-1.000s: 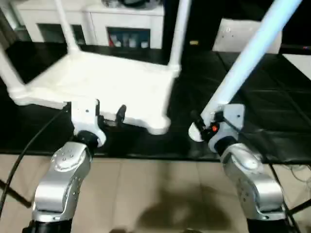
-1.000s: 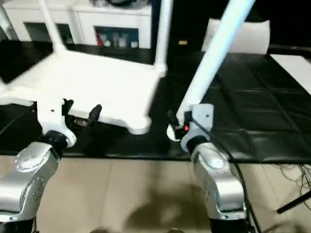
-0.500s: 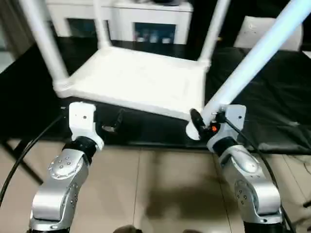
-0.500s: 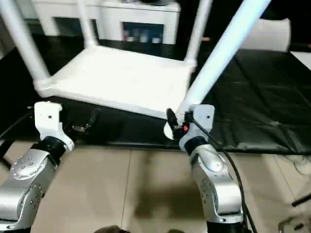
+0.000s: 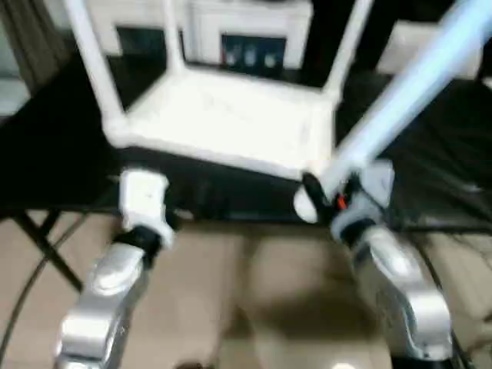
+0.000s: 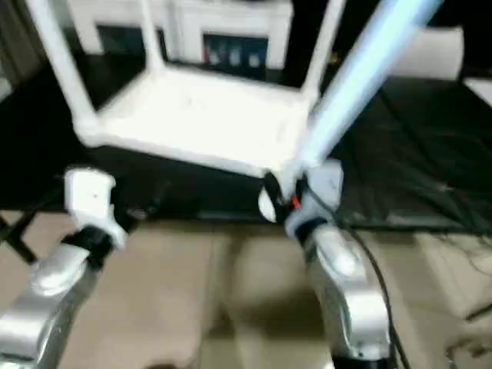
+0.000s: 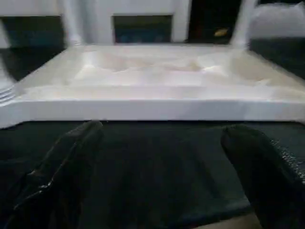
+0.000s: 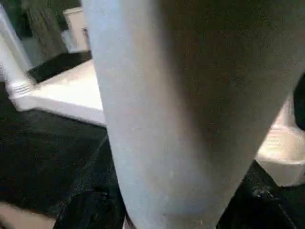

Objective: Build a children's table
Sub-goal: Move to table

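White plastic tabletop (image 5: pixel 231 127): lies upside down on the black worktop (image 5: pixel 46 146), its near edge close to the worktop's front edge.
Fitted legs: three stand upright in corner sockets; one at the near left corner (image 5: pixel 91 69), one at the far left corner (image 5: pixel 171 34), one at the far right corner (image 5: pixel 350 42).
Left gripper (image 7: pixel 162 157): hangs just in front of the worktop's front edge, below the tabletop's near edge and towards its left half; its two black fingers (image 7: pixel 71 157) are spread wide apart with nothing between them, and the tabletop's rim runs across beyond the tips without touching them.
Left forearm (image 5: pixel 108 292): silver, rising from the bottom left, over the beige floor (image 5: pixel 254 307).
Loose leg (image 5: pixel 407 92): the fourth white tube, tilted, running from the right gripper up and away to the upper right; its lower end is held in the air just in front of the tabletop's near right corner, not in the socket there.
Right gripper (image 5: pixel 327 192): clamped around the lower end of the loose leg, at the worktop's front edge just beside the tabletop's near right corner.
Right forearm (image 5: pixel 400 277): silver, rising from the bottom right.
Background: white shelving (image 5: pixel 246 31) beyond the worktop's far edge.
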